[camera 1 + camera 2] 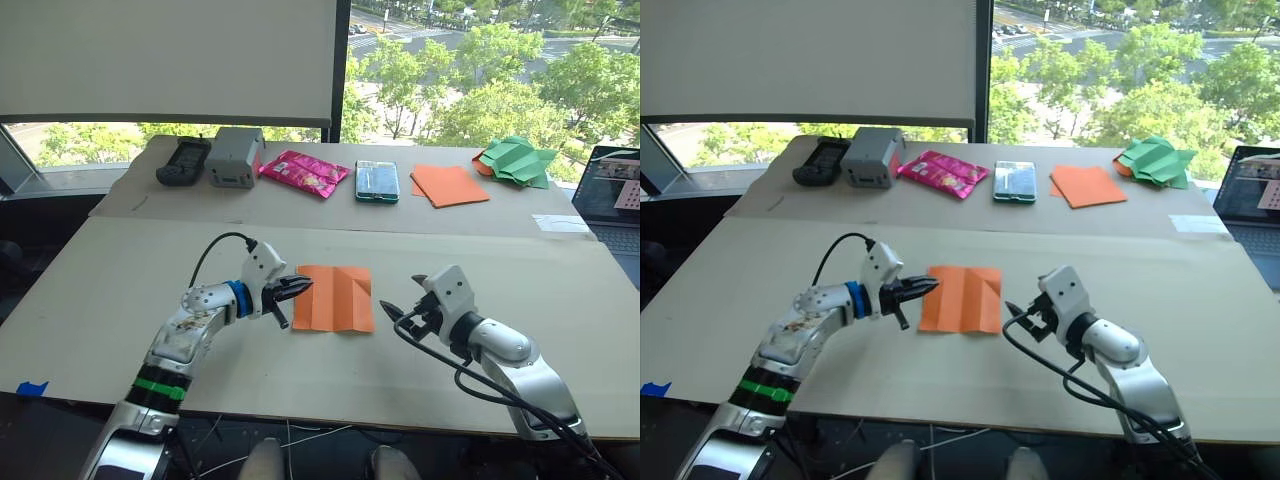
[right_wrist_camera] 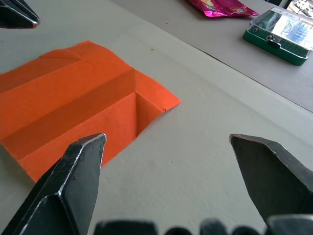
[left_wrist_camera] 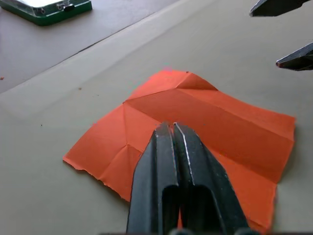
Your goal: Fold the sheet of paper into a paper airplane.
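From the left eye view, the sheet of paper (image 1: 334, 298) lies flat on the near part of the desk (image 1: 130, 290), directly between the two hands. It is bright orange, with lengthwise creases and small folded flaps at its far end. The left hand (image 1: 298, 287) has its fingers pressed together, with the tips over the sheet's left edge; they are not pinching the paper, but whether they rest on it or stay just clear of it I cannot tell. The right hand (image 1: 397, 312) sits just beside the sheet's right edge, fingers spread, holding nothing. Well beyond both hands, along the far part of the desk, lie a black device (image 1: 184, 160), a grey box (image 1: 235, 156), a pink packet (image 1: 303, 172), a green-rimmed case (image 1: 377, 180), a smooth orange sheet (image 1: 449, 185) and a green paper shape (image 1: 516, 161). A laptop (image 1: 610, 190) stands far to the right.

The right eye view shows the same layout: sheet between the hands, left fingertips at its edge, right hand just apart from it.

In the left wrist view, the two fingers (image 3: 161, 181) are closed tight against each other over the near edge of the creased sheet, and the right hand's tips show beyond the paper.

In the right wrist view, the fingers (image 2: 73, 181) stand wide apart and empty, the sheet's corner lying just ahead of one of them, the green-rimmed case farther off.
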Controlling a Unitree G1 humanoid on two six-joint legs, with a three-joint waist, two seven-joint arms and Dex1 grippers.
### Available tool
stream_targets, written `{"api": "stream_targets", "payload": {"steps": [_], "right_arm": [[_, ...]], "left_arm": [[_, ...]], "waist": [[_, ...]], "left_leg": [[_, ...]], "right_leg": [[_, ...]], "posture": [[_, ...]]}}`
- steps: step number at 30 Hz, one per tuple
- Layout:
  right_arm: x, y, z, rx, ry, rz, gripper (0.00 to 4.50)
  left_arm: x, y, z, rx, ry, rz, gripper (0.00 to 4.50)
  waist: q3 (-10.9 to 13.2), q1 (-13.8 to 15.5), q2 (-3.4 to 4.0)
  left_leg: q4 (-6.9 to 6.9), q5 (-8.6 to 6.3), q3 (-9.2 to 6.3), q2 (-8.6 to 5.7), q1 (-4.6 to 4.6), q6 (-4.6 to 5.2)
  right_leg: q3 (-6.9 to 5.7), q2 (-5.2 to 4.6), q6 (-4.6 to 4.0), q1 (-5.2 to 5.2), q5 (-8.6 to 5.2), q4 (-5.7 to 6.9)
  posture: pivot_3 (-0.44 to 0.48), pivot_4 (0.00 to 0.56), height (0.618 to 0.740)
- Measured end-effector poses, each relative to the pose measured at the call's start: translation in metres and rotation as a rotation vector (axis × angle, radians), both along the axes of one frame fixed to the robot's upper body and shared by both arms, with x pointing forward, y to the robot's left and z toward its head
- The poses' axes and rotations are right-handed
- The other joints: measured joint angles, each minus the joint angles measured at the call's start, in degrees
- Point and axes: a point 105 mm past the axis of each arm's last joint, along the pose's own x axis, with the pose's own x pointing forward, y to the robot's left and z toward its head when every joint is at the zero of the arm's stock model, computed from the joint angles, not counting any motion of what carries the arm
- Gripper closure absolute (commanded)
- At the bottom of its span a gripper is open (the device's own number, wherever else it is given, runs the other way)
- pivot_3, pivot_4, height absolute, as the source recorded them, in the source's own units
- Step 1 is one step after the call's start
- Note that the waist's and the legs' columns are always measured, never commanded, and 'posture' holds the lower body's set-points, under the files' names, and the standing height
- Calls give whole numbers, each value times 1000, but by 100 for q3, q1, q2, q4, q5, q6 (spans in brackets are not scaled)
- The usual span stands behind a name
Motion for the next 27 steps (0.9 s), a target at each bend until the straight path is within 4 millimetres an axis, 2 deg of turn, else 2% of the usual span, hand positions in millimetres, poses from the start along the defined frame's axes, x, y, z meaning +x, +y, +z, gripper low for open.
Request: {"api": "stream_targets", "payload": {"steps": [5,9,14,17,21,27], "right_arm": [[-2,0,-2,-7,7,-19,0],[-3,0,0,-12,0,-32,0],[-5,0,-2,-15,21,-40,0],[-5,-3,-8,-44,51,-47,765],[-6,-9,-33,-120,155,-60,2207],[-13,7,-43,-142,197,31,4250]], "left_arm": [[5,-8,-27,102,39,-24,4483],[4,-8,-32,164,13,-60,4483],[1,-4,-36,215,-6,-83,4483],[0,-4,-37,215,-4,-85,4500],[0,-4,-37,214,-4,-85,4500],[-2,-3,-38,208,0,-78,4500]], "waist": [[0,-25,0],[-14,-9,2],[-43,-19,10],[-58,-18,21],[-65,-15,20],[-70,-19,19]], "left_leg": [[-4,13,0,0,-1,21],[-2,-14,0,1,26,-22],[-2,-15,0,2,27,-24],[-2,-14,0,2,27,-23],[-1,-14,1,2,25,-22],[-1,-12,0,2,27,-18]], "right_leg": [[10,6,1,-2,1,4],[9,6,3,-1,-2,0],[10,6,3,-1,-3,1],[11,6,3,-1,-3,2],[11,6,3,-2,-3,2],[12,6,4,0,-4,3]], "posture": [[0,150,702],[0,150,702],[0,150,702],[0,150,702],[0,150,702],[0,150,702]]}}
